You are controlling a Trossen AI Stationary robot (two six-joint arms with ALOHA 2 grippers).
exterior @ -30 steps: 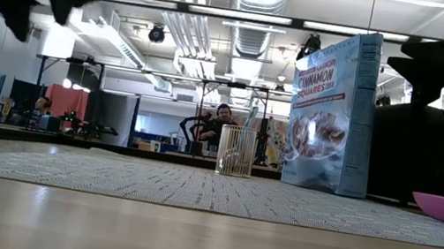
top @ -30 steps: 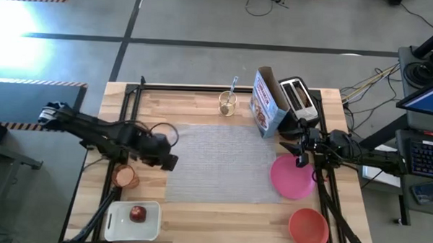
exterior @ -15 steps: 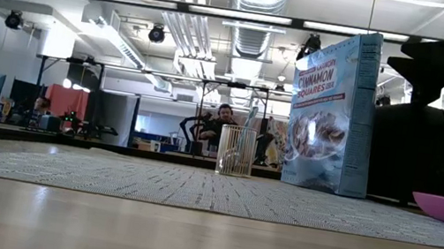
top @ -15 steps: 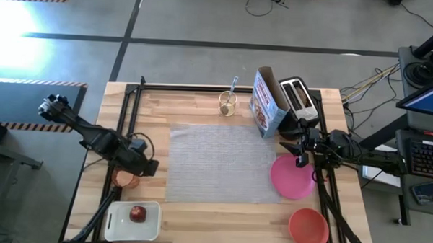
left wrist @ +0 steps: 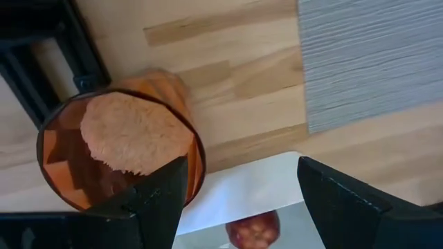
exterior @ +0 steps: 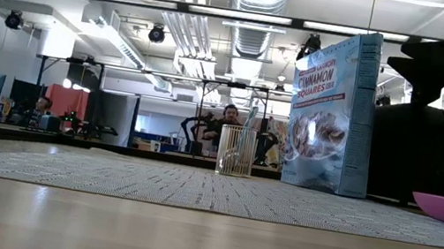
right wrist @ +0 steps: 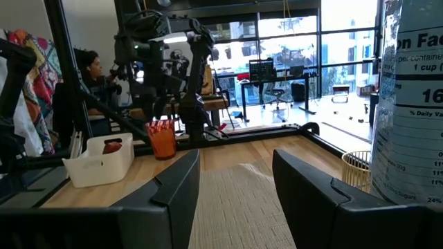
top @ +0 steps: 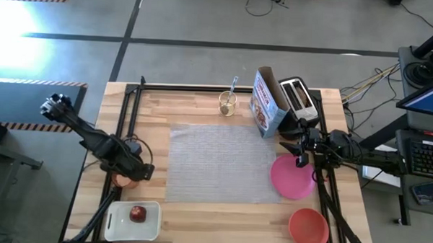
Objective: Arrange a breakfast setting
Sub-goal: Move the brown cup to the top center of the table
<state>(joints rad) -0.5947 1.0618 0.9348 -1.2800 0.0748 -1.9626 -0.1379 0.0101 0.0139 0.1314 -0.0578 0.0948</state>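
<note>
Left gripper (top: 130, 178): we see it drawn back from the grey woven mat (top: 218, 163) to hang over the small orange cup (top: 125, 178); fingers (left wrist: 156, 200) wide apart, empty.
Small orange cup: unmoved, on the wooden tabletop (top: 195, 113) beside the white tray (top: 130, 221) with the red apple (top: 137, 213).
Right gripper (top: 300, 150): as before, above the round pink plate (top: 292, 176); fingers (right wrist: 173, 187) apart, empty.

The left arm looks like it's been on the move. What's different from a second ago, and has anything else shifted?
The left gripper swung back from the grey mat towards the table's left edge and now hangs open over the small orange cup, gripping nothing. The right gripper stayed above the pink plate, and the red apple, orange-red bowl and cereal box have not moved.
</note>
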